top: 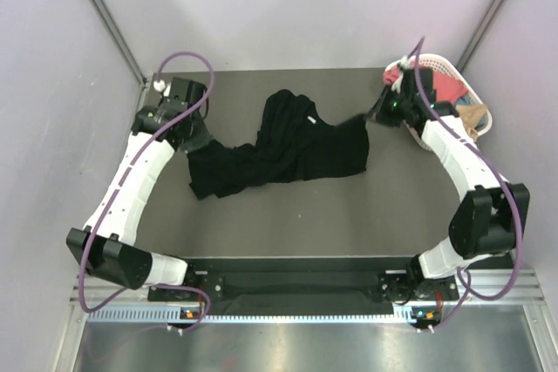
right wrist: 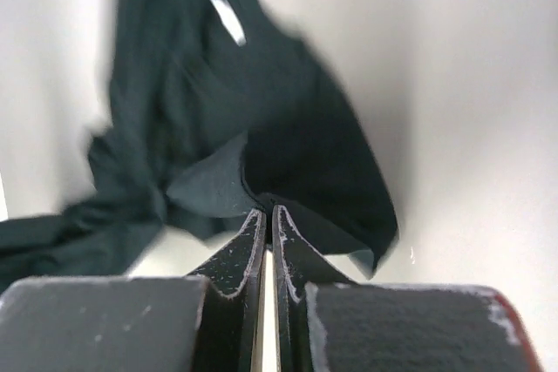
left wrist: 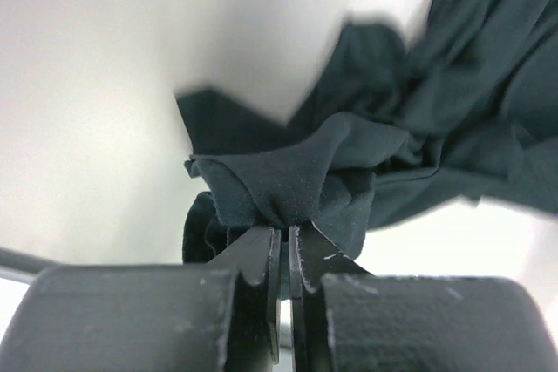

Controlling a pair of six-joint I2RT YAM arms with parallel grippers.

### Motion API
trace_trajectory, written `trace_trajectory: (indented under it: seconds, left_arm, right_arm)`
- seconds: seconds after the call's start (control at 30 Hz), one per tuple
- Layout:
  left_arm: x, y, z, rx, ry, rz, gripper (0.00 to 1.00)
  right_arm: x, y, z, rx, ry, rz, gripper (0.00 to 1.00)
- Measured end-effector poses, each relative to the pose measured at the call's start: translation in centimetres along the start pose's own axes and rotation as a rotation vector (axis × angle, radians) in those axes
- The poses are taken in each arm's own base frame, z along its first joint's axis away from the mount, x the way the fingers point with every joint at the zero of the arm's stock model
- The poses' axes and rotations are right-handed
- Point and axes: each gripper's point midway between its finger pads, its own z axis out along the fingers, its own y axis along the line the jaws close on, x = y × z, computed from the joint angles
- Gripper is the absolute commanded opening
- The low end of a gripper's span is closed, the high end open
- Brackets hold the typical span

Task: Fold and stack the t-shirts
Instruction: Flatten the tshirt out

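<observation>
Dark grey table (top: 288, 219), pale walls (top: 288, 6) around. Black t-shirt (top: 279, 150) crumpled mid-table. Left gripper (left wrist: 285, 246) clamped on its cloth; right gripper (right wrist: 266, 219) pinched shut on opposite corner.

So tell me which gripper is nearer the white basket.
Right. The right gripper sits just beside the basket, shut on the black shirt; the left gripper holds the shirt's other end across the table.

Pale walls (top: 288, 6), dark grey table (top: 288, 224)
Slim metal posts (top: 103, 15) run up the corners, a silvery rail (top: 305, 313) along the near edge.
</observation>
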Motion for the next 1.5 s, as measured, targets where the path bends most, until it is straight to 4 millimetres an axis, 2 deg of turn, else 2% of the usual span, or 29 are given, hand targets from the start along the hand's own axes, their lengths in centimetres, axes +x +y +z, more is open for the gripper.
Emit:
trace_trajectory:
  seconds: [0.07, 0.13, 0.2, 0.27, 0.4, 0.5, 0.6, 0.7, 0.77, 0.83, 0.87, 0.93, 1.2, 1.37, 1.5]
  left_arm:
    - [-2.4, -0.2, -0.9, -0.013, -0.076, 0.012, 0.00]
    - [-3.8, -0.1, -1.7, -0.021, -0.128, 0.021, 0.00]
    - [-4.6, 0.2, -2.4, -0.029, -0.161, 0.031, 0.00]
    - [-4.7, 0.7, -2.9, -0.038, -0.176, 0.038, 0.00]
    - [-4.2, 1.1, -4.1, -0.015, -0.188, 0.026, 0.00]
    - [-1.8, 1.8, -4.5, 0.031, -0.155, 0.009, 0.00]
    - [2.1, 2.0, -3.4, 0.081, -0.058, -0.026, 0.00]
    - [6.7, 1.2, -0.3, 0.109, 0.125, -0.035, 0.00]
    - [9.9, 0.7, 2.2, 0.085, 0.287, -0.020, 0.10]
    - [12.7, 0.2, 4.7, 0.048, 0.423, 0.003, 0.27]
    - [13.8, 0.1, 5.4, 0.041, 0.474, 0.011, 0.42]
    - [15.5, 0.2, 5.7, 0.037, 0.535, 0.015, 0.50]
    - [14.0, -0.2, 2.2, 0.138, 0.440, -0.004, 0.51]
    - [14.7, 0.2, 2.4, 0.112, 0.472, -0.001, 0.47]
    - [14.9, 0.2, 2.7, 0.109, 0.488, 0.014, 0.44]
  right_arm:
    - [-4.1, 1.9, -2.3, -0.007, -0.118, -0.026, 0.00]
    - [-7.6, 3.5, -5.4, -0.001, -0.232, -0.044, 0.00]
    - [-10.2, 4.9, -8.6, 0.003, -0.328, -0.058, 0.00]
    - [-11.8, 5.8, -11.9, 0.011, -0.412, -0.071, 0.00]
    - [-12.4, 6.3, -17.6, 0.031, -0.519, -0.089, 0.00]
    - [-11.5, 6.4, -19.6, 0.023, -0.540, -0.101, 0.00]
    - [-9.5, 5.9, -19.4, 0.012, -0.502, -0.113, 0.00]
    - [-6.0, 3.7, -17.1, 0.039, -0.409, -0.117, 0.00]
    - [-3.5, 1.7, -15.3, 0.079, -0.334, -0.117, 0.00]
    - [-1.0, -0.1, -13.8, 0.122, -0.255, -0.114, 0.00]
    - [-0.2, -0.8, -13.4, 0.137, -0.229, -0.112, 0.00]
    - [1.0, -1.6, -12.9, 0.156, -0.192, -0.112, 0.00]
    - [1.1, -1.4, -13.9, 0.150, -0.209, -0.122, 0.00]
    - [1.4, -1.8, -14.0, 0.172, -0.185, -0.122, 0.00]
    - [0.5, -2.0, -15.1, 0.216, -0.202, -0.138, 0.00]
